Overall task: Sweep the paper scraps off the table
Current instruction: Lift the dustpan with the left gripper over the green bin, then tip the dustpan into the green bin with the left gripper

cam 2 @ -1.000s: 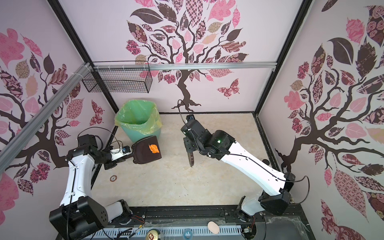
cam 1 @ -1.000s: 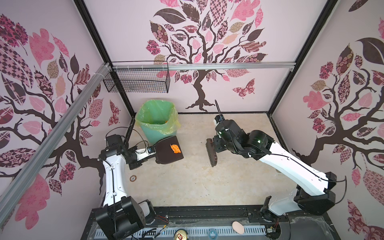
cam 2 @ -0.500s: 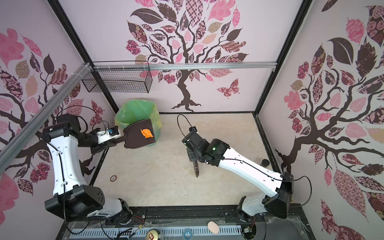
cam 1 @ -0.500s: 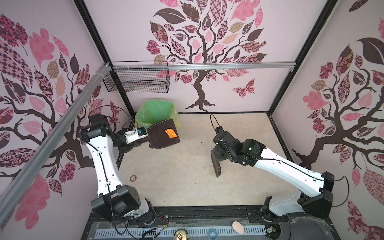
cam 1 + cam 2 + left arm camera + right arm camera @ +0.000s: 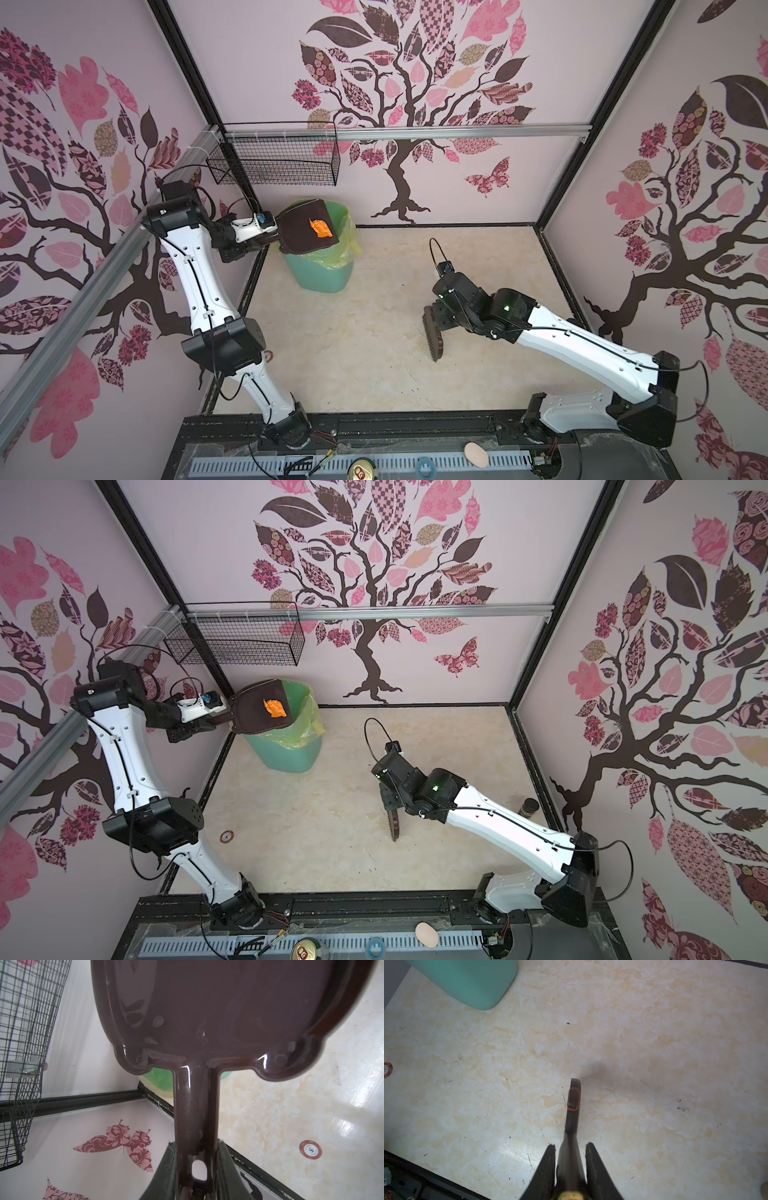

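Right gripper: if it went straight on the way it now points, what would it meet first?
Probably the table: the right gripper, shut on the brush, points down at it, so the brush would touch first.

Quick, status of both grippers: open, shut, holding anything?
Left gripper: closed on the dustpan handle; an orange paper scrap lies on the pan.
Right gripper: closed on the brush handle.

Shared overhead stereo, close wrist views

Paper scrap (image 5: 320,228) on dustpan (image 5: 296,239) above bin (image 5: 320,275), table (image 5: 353,349) back-left; brush (image 5: 432,337) right of centre; chip (image 5: 269,355) left edge.
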Robot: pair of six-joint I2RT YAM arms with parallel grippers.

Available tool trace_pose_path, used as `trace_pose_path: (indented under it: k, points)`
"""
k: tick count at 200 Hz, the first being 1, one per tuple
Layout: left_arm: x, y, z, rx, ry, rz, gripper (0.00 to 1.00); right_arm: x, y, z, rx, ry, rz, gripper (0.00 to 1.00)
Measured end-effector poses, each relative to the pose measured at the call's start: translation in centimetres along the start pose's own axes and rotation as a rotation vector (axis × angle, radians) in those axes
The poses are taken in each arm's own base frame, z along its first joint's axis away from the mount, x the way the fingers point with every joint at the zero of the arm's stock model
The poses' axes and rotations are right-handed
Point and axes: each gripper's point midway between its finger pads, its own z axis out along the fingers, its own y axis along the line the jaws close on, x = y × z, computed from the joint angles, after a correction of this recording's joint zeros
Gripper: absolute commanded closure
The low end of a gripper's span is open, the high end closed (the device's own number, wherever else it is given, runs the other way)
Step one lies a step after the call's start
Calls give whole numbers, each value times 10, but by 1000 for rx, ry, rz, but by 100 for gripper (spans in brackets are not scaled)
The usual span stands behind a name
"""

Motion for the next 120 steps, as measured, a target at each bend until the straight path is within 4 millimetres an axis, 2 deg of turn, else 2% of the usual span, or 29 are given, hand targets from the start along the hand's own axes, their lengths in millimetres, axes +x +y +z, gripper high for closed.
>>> trace_pose_path:
  k: [29,57,88,120]
  points:
    - [27,19,27,13,64,-21,99,13,3,10,-23,27,12,100]
    - [43,31,43,12,108,-26,99,13,9,13,-57,19,34,100]
    - [44,39,39,-17,159,2,99,11,13,14,-73,11,43,100]
    - [32,38,38,-13,232,86,100,11,14,14,-79,8,51,100]
